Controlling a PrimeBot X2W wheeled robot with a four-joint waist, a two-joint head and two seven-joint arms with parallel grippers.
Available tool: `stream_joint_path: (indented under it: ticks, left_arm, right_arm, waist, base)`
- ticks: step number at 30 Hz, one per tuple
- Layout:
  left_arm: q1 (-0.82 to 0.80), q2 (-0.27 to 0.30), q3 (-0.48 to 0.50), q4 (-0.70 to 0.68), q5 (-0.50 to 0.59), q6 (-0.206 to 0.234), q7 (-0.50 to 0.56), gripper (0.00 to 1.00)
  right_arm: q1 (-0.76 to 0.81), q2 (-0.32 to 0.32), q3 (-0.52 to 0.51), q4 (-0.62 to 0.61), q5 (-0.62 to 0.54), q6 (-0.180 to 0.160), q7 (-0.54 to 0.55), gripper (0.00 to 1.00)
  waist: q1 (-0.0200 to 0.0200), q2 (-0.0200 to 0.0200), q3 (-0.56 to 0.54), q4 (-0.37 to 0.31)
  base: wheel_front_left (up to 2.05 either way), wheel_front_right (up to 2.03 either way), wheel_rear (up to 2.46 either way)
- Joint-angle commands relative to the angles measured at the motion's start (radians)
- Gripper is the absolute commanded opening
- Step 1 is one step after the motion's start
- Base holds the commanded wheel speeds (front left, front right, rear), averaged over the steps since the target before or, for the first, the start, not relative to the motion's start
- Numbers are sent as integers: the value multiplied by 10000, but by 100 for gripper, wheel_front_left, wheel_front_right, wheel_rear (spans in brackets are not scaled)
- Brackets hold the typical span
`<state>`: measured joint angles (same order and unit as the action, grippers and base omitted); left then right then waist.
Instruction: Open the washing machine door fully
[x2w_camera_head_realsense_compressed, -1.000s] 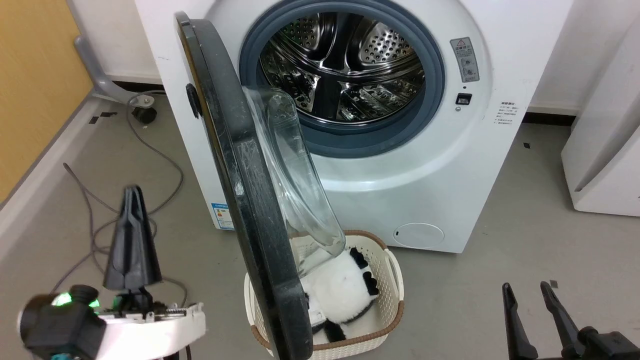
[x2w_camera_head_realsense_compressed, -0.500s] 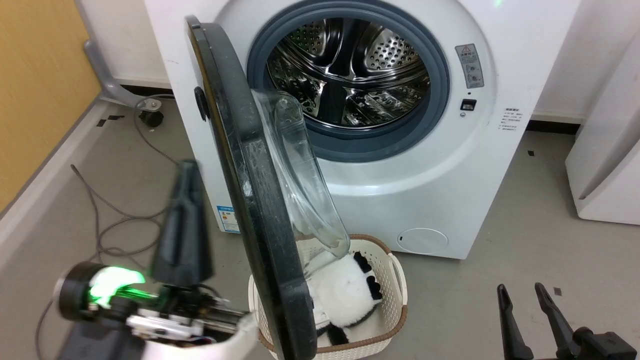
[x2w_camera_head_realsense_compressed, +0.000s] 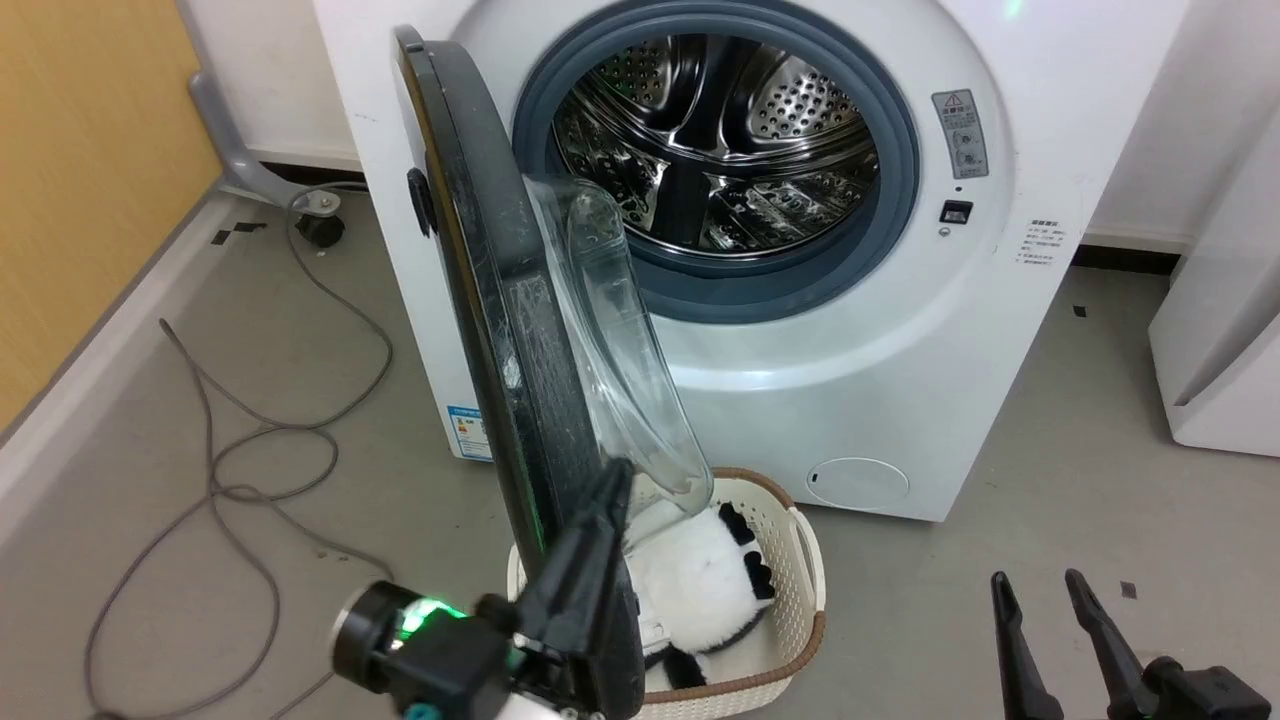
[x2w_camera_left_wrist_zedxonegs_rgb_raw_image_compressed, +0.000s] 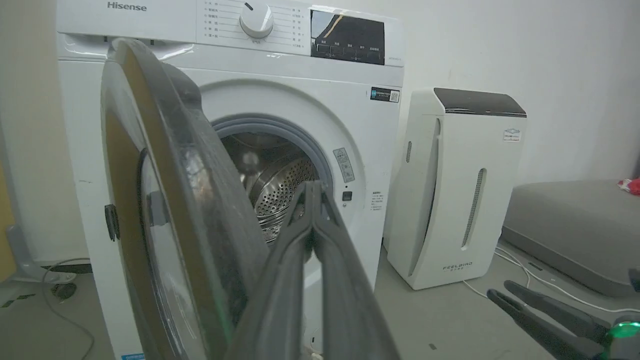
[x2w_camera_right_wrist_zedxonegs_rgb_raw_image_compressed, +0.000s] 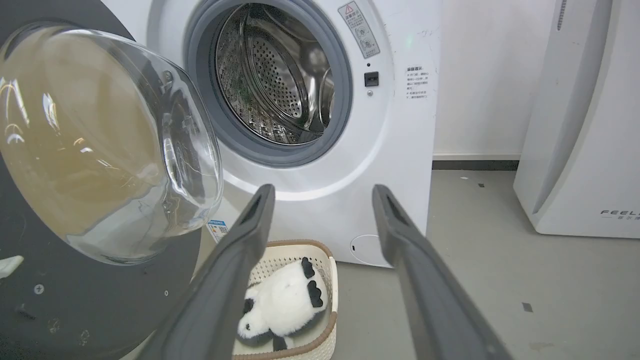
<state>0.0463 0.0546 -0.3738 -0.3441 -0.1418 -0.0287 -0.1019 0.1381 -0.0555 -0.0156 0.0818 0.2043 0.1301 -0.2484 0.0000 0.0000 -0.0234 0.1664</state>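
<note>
Left gripper (x2w_camera_head_realsense_compressed: 617, 478): fingers pressed together with nothing between them, at 6 o'clock in the head view. The tips rise against the lower inner side of the door. Whether they touch it or sit just beside it, I cannot tell.
Right gripper (x2w_camera_head_realsense_compressed: 1035, 582): fingers spread apart and empty, at 5 o'clock in the head view, well apart from the door.
Washing machine door (x2w_camera_head_realsense_compressed: 470, 250): swung out from the white washing machine (x2w_camera_head_realsense_compressed: 850, 400), attached at the 9 o'clock side of the drum opening (x2w_camera_head_realsense_compressed: 720, 170), and nearly edge-on to the head camera.
Door axis: in the head view the black rim runs from 11 o'clock down to 6 o'clock, leaning a little.
Door facing: the dark inner face and the glass bowl (x2w_camera_head_realsense_compressed: 620, 360) bulge toward 3 o'clock. The glossy outer side faces 9 o'clock.
Counts: one door, one drum opening, two grippers with two fingers each, one basket (x2w_camera_head_realsense_compressed: 797, 590), one plush panda (x2w_camera_head_realsense_compressed: 700, 580) lying in it, one white standing appliance (x2w_camera_left_wrist_zedxonegs_rgb_raw_image_compressed: 450, 190) at 3 o'clock of the machine.
Hidden or cut off: the door's lowest rim is behind the left gripper. The basket's 9 o'clock half and part of the panda are behind the door. The right gripper's body runs off the bottom edge. The stickers' print is too small to read.
</note>
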Motion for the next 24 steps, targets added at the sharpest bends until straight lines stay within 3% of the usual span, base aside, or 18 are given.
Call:
stream_joint_path:
  ticks: [1,12,24]
  left_arm:
    - [107,99,-96,139,60,-60,215,0]
    - [408,111,-904,1055,-420,-336,1568,0]
    - [357,317,-392,1344,-431,215,1962,0]
  right_arm:
    - [68,49,23,17,28,6,-56,100]
    - [7,51,77,175,44,6,-71,100]
    - [-13,52,146,392,215,6,-90,100]
  waist:
    - [0,0,21,11]
    - [0,0,124,148]
    - [0,0,105,624]
  base:
    - [0,0,0]
    - [0,0,0]
    - [0,0,0]
